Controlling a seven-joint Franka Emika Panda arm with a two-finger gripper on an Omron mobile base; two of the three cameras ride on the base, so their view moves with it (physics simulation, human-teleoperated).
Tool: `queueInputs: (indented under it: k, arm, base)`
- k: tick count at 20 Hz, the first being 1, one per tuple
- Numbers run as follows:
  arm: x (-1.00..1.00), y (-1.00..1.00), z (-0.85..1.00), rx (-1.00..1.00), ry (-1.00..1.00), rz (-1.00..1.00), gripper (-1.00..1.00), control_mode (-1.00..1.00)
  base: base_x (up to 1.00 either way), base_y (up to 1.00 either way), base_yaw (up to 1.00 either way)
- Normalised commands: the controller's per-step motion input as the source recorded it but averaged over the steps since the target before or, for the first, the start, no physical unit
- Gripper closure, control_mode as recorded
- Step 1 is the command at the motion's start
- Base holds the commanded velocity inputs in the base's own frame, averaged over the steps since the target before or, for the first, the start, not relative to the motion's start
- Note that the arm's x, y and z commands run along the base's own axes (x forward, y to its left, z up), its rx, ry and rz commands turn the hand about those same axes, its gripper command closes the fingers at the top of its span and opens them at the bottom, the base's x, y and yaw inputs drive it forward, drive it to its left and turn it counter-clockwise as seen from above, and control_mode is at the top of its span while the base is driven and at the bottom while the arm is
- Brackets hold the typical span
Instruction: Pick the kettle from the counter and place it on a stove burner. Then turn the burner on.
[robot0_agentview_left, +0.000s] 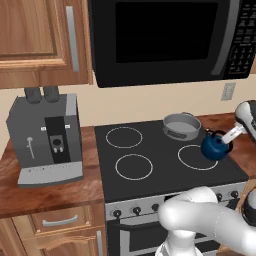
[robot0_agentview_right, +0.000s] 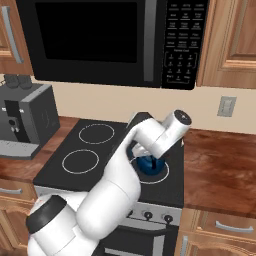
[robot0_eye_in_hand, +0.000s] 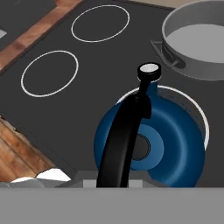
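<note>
The small round dark-blue kettle (robot0_eye_in_hand: 166, 144) was found over the widest white-ringed stove burner (robot0_agentview_left: 192, 158), its rigid black arched handle judged the best hold; the gripper's opening could not be determined.

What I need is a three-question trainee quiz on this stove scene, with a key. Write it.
1. True or false: the grey pot stands on the cooktop behind the kettle.
2. What stands on the counter left of the cooktop? A) toaster B) coffee machine C) blender
3. Fill in: the kettle is at the ___ white ring of the four.
Key: 1 true; 2 B; 3 front-right.
</note>
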Motion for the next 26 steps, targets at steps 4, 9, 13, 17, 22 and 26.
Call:
queueInputs:
  k: [4, 9, 13, 17, 22, 26]
  arm:
    - [0.14, 0.34, 0.00, -0.13, 0.18, -0.07, 1.00, -1.00]
    - [0.14, 0.22, 0.00, -0.08, 0.13, -0.01, 1.00, -1.00]
    - [0.00, 0.00, 0.00, 0.00, 0.00, 0.00, 1.00, -1.00]
    - [0.01, 0.00, -0.02, -0.01, 0.00, 0.00, 1.00, -1.00]
    - [0.21, 0.00, 0.00, 0.00, 0.00, 0.00, 1.00, -1.00]
    - [0.33, 0.00, 0.00, 0.03, 0.00, 0.00, 1.00, -1.00]
  base:
    - [0.00, 0.00, 0.00]
    - [0.00, 0.00, 0.00]
    - [0.00, 0.00, 0.00]
    - [0.00, 0.00, 0.00]
    - [0.00, 0.00, 0.00]
    - [0.00, 0.00, 0.00]
